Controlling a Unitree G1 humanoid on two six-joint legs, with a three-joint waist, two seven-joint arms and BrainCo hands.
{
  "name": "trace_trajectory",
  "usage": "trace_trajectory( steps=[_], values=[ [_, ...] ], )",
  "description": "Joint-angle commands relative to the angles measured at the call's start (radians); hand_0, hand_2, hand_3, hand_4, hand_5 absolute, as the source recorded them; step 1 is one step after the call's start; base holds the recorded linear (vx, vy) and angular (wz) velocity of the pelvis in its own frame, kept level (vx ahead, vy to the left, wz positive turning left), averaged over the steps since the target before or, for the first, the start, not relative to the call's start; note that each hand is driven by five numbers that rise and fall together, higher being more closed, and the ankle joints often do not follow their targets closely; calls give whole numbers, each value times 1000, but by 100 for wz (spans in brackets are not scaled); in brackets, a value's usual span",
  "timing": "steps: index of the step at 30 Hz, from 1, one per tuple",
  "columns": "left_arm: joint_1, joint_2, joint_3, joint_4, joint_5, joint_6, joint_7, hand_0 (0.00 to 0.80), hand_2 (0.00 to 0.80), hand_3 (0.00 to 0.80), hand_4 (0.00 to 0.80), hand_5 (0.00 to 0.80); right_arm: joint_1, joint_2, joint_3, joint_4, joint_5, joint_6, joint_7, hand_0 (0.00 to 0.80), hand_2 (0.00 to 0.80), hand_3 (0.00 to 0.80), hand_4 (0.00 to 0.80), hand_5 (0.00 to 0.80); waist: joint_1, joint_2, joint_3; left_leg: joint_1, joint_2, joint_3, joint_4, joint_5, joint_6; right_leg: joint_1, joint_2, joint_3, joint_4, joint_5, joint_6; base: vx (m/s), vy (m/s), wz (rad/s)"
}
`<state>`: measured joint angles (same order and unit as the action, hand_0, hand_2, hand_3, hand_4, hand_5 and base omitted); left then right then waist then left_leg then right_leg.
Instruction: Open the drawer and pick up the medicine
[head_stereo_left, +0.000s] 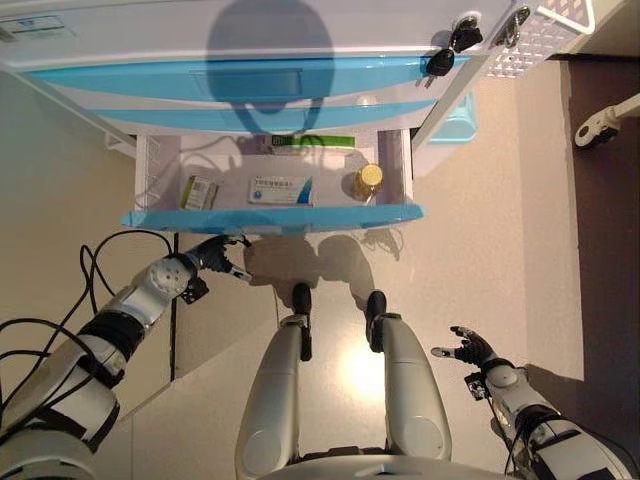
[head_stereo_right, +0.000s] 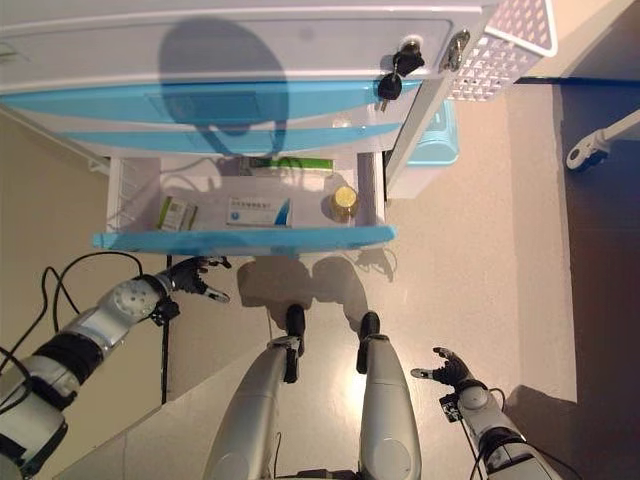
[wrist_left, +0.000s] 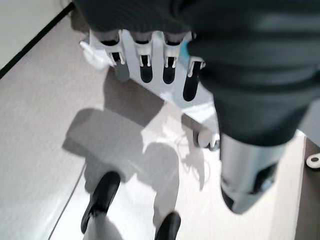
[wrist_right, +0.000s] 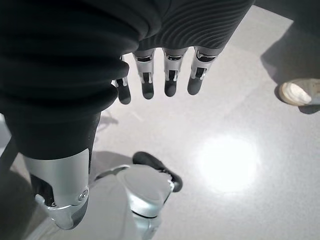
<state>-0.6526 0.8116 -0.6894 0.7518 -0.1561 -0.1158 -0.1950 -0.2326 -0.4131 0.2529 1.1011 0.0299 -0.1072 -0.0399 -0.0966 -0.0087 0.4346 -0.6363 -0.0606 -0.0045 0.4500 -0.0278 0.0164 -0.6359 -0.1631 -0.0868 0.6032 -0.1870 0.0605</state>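
**Drawer open, medicine just beyond the left hand**

The drawer (head_stereo_left: 270, 215) stands pulled out from the cabinet (head_stereo_left: 240, 85), its blue front edge facing the robot. The left hand (head_stereo_left: 215, 255) hovers just below and in front of that edge, toward its left end. Its fingers (wrist_left: 145, 70) are straight and slightly apart, holding nothing, and the thumb stands away from them. The right hand (head_stereo_left: 468, 349) hangs low and well off to the right, fingers spread and empty, far from the drawer.

Inside the drawer lie several items. A white and blue box (head_stereo_left: 281, 189) sits flat near the middle, up and a little to the right of the left fingers; its long axis runs side to side, parallel with the drawer front. A small green box (head_stereo_left: 199, 192) lies almost straight beyond the left fingers, just past the front edge, and is the nearest item; it stands tilted slightly off square, its longer side running front to back. A yellow-capped bottle (head_stereo_left: 367, 181) stands upright toward the right end, and a green tube (head_stereo_left: 312, 141) lies crosswise at the back.

Opening looks done; picking remains. The left hand is plainly the nearer one. It would need to rise over the front edge and reach forward.
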Motion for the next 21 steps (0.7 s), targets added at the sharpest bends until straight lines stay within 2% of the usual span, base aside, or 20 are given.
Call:
trace_trajectory(
  steps=[1,6,9,13,21],
  values=[
    [-60,18,58,44,-60,-8,31,0,0,0,0,0,57,-59,45,-12,-2,9,5,0,0,0,0,0,-15,4,-55,36,-26,-1,18,-93,16,-2,5,29,-80,115,33,0,0,0],
    [-147,19,60,83,-65,-5,53,0,0,0,0,0,63,-60,48,-12,2,9,9,0,0,0,0,0,-23,-4,-56,26,-23,4,21,-92,15,-9,8,35,-85,122,35,0,0,0],
    [-236,30,81,121,-18,-19,128,0,0,0,0,0,74,-54,45,-15,9,1,4,0,0,0,0,0,-28,-10,-60,13,-20,2,26,-91,15,-22,9,37,-84,126,35,-1,-3,-3],
    [-275,37,104,144,-20,-31,166,0,0,0,0,0,87,-43,49,-13,12,-7,2,0,0,0,0,0,-32,-15,-61,5,-18,5,27,-90,14,-29,9,39,-84,128,37,-1,-8,-4],
    [-352,59,94,180,0,-34,196,0,0,0,0,0,85,-40,51,-1,14,-8,4,0,0,0,0,0,-37,-15,-68,-2,-15,12,31,-93,14,-36,12,45,-87,129,39,6,0,-3]
  ],
)
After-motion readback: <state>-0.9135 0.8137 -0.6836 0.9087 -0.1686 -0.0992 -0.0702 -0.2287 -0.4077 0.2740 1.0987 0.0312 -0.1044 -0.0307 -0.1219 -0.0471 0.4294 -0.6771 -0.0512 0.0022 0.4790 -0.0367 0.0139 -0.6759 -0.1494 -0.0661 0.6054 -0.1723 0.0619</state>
